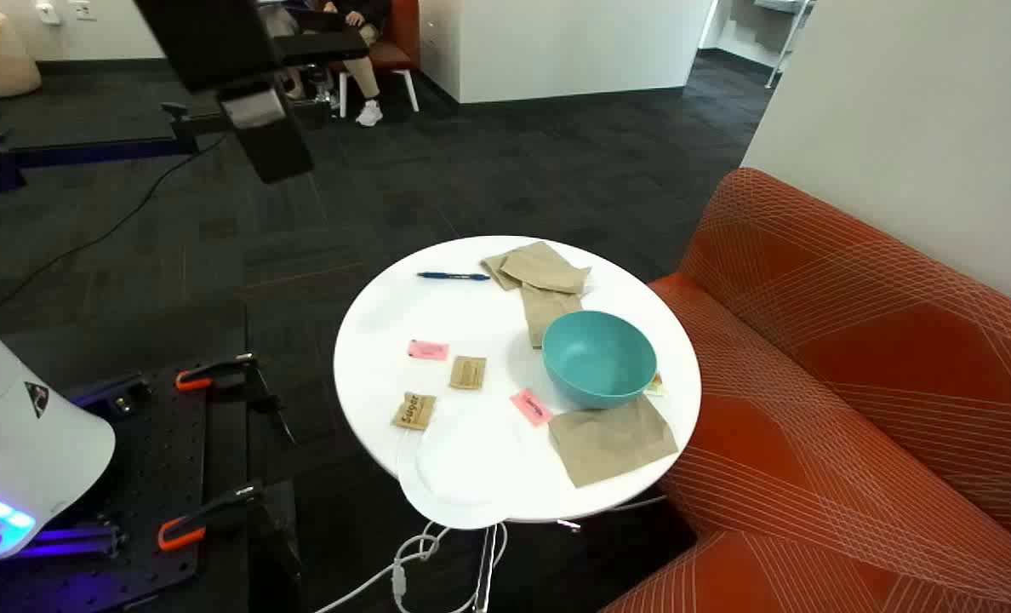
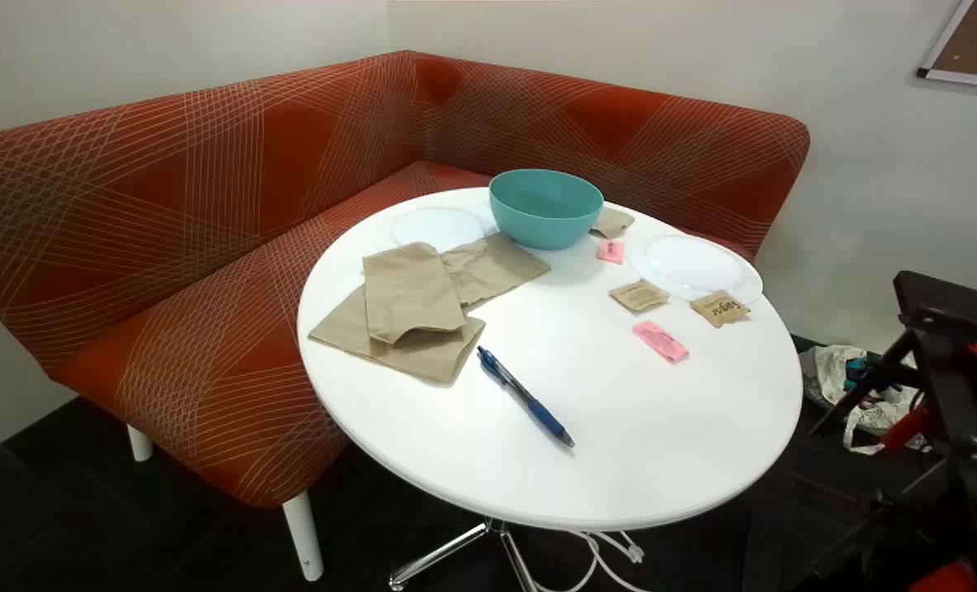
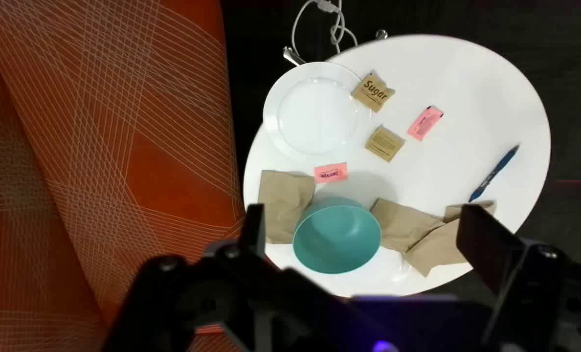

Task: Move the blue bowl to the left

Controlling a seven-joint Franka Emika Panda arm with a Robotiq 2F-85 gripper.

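Gripper (image 3: pixel 363 215) (jaws wide), blue bowl (image 3: pixel 337 238) well apart, lower down

Round white table (image 2: pixel 686 444), blue bowl (image 1: pixel 599 358) between brown napkins (image 2: pixel 413 292), blue pen (image 2: pixel 525 396), pink and brown packets (image 3: pixel 425 122), pale plate (image 3: pixel 317 117) overhanging the edge.

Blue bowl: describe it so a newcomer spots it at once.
Start at the round white table beside the orange-red bench. Toward the bench side, between brown paper napkins, sits the teal-blue bowl. It alone is deep and hollow; the napkins and a pink packet near it are thin.
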